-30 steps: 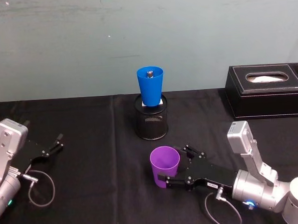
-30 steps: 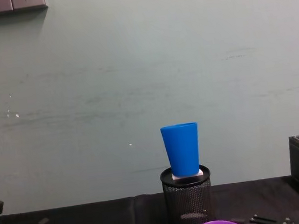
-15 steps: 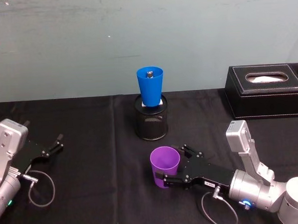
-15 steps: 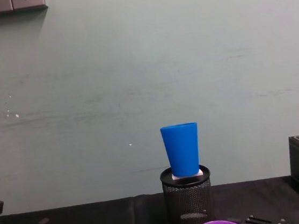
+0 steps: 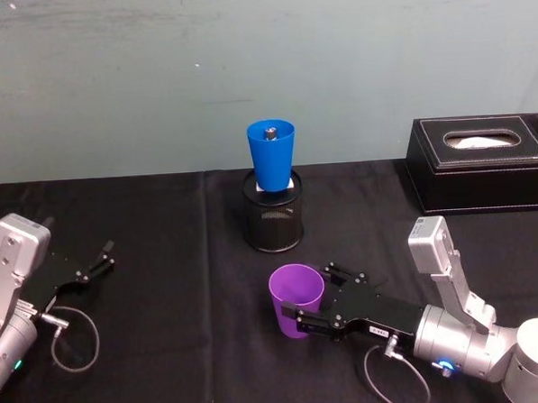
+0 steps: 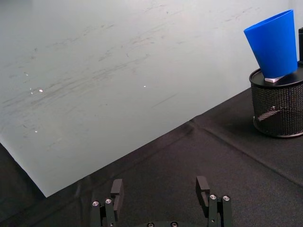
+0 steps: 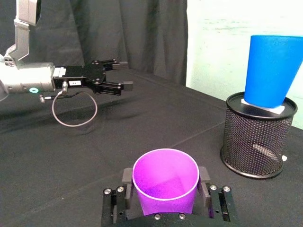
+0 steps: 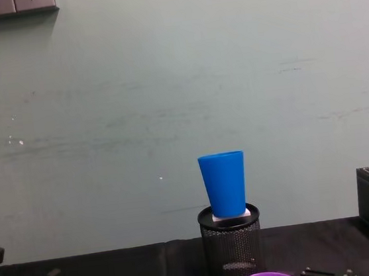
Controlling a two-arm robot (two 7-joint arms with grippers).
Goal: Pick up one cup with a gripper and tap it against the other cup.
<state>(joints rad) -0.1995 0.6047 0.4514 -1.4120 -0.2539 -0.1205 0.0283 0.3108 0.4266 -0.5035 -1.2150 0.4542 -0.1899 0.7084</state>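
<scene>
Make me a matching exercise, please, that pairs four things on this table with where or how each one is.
Things:
1. purple cup
2. blue cup
3. left pincer
4. tissue box

Places or states:
A. standing on top of the black mesh holder
B. between the fingers of the right pincer
C. black, farthest to the robot's right
D. open and holding nothing, at the robot's left

Pairs: 1-B, 2-A, 3-D, 4-C
</scene>
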